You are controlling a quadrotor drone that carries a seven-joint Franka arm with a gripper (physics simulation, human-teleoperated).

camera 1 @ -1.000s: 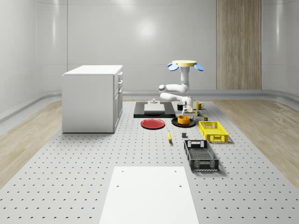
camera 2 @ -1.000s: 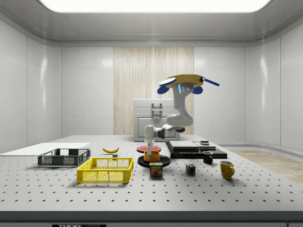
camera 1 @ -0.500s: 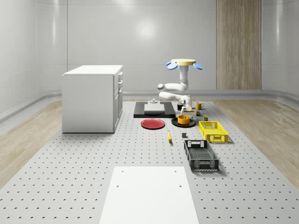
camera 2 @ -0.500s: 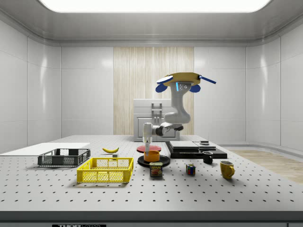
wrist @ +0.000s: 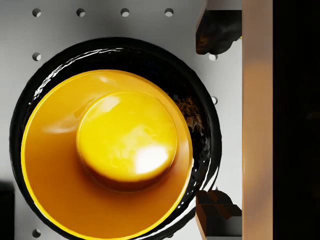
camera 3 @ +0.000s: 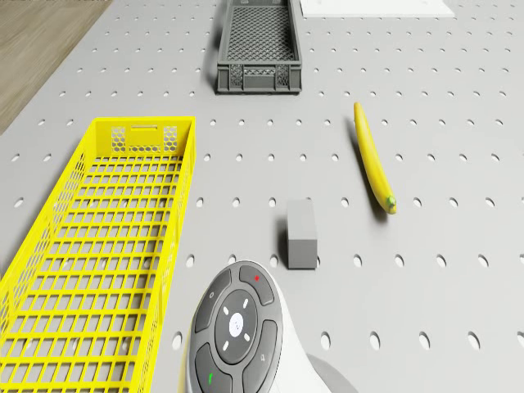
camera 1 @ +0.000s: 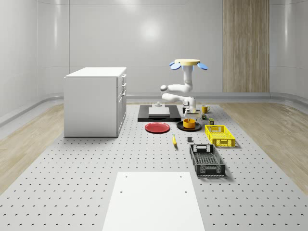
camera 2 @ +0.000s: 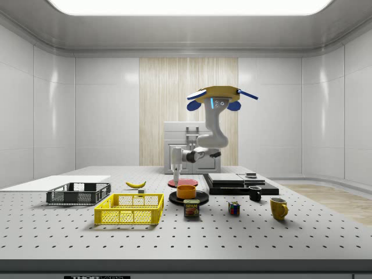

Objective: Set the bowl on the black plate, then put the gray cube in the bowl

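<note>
The bowl [wrist: 107, 159] sits empty on the black plate [wrist: 202, 127]; the end effector [camera 2: 175, 170] above gapes wide.

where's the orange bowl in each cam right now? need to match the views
Whole-scene view: bowl sits on the black plate, just right of the red plate.
Side view: bowl on the black plate, behind the Spam can.
Drone view: not in it.
Wrist view: bowl seen from straight above, black plate ringing it.
Shared landmark: the black plate under the bowl.
</note>
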